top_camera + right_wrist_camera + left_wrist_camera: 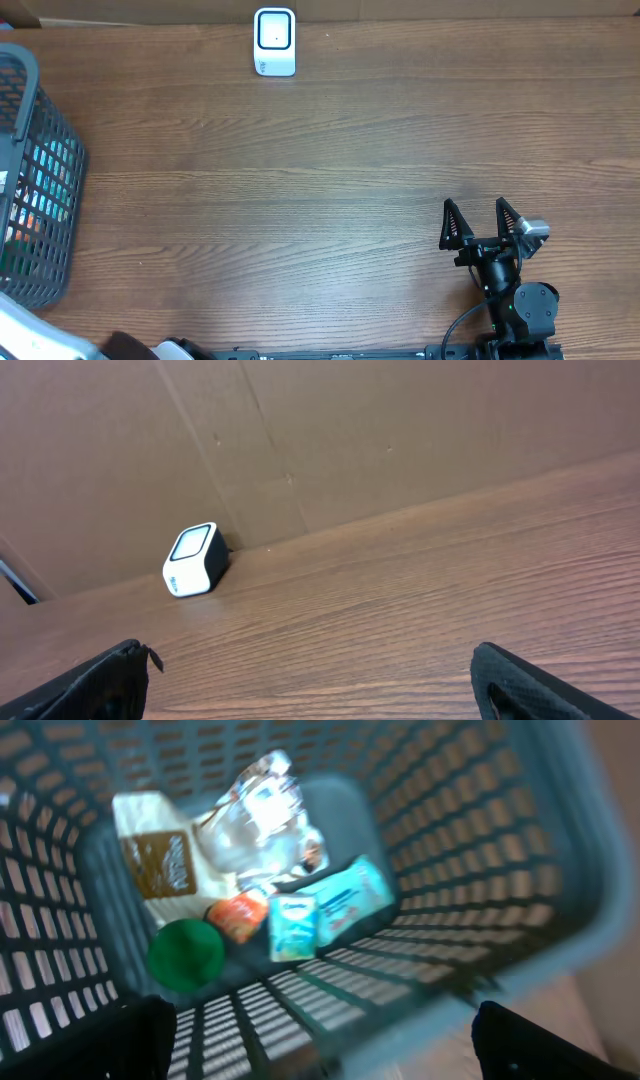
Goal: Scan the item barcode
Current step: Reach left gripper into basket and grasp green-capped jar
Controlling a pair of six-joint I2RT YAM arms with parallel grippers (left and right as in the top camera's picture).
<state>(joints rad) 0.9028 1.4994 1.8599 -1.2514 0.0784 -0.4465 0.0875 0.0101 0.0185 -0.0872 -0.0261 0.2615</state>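
Observation:
Several items lie at the bottom of a grey-blue mesh basket [480, 840]: a white and brown pouch [150, 855], a crinkled clear bag [255, 815], a small orange pack [238, 915], a green round lid [186, 954], a little teal box [293, 925] and a teal packet [350, 898]. My left gripper [320, 1045] hovers open above the basket's near wall, holding nothing; the view is blurred. The white barcode scanner [274, 42] stands at the table's far edge, also seen as the scanner [192, 560] in the right wrist view. My right gripper [476, 205] rests open and empty near the front right.
The basket [40, 180] stands at the table's left edge. A brown cardboard wall [350, 440] runs along the back behind the scanner. Bare wooden tabletop [320, 200] stretches between basket, scanner and right arm.

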